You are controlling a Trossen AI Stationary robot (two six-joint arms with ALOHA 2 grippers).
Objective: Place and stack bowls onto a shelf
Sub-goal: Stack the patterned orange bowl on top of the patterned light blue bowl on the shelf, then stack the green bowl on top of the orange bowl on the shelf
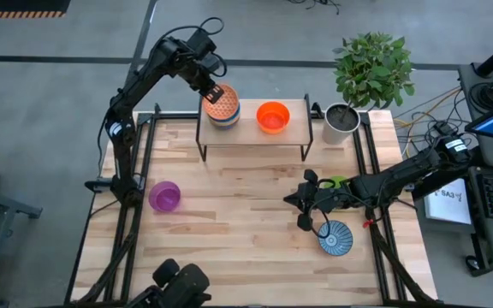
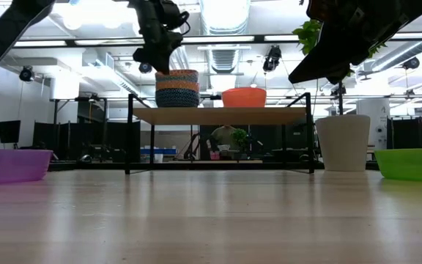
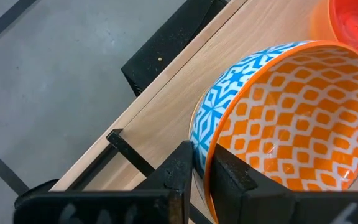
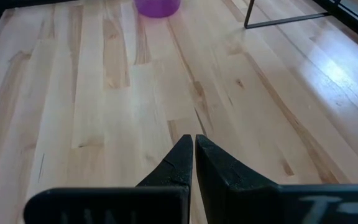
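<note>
My left gripper (image 1: 215,91) is over the left end of the shelf (image 1: 248,137), shut on the patterned orange bowl (image 1: 222,105). That bowl tops a stack of bowls (image 2: 176,97) on the shelf board. The red-orange bowl (image 1: 273,116) sits alone in the middle of the shelf. On the table are the purple bowl (image 1: 164,196) at the left, the green bowl (image 1: 338,182) half hidden under my right arm, and the blue-white striped bowl (image 1: 335,237). My right gripper (image 4: 193,142) is shut on nothing, above bare table left of the green bowl. My left gripper pinches the patterned orange bowl's rim (image 3: 205,144) on the bowl's far side. One finger (image 3: 232,177) is inside the bowl and the other finger (image 3: 178,177) is against the blue-patterned outer wall. It comes from above, pointing down. The bowl sits upright on the stack.
A white plant pot (image 1: 341,122) with a leafy plant stands at the shelf's right end. The shelf's right end (image 1: 296,128) is bare board. Open tabletop (image 1: 229,214) lies between the purple bowl and my right gripper. Black frame rails run along the table's sides.
</note>
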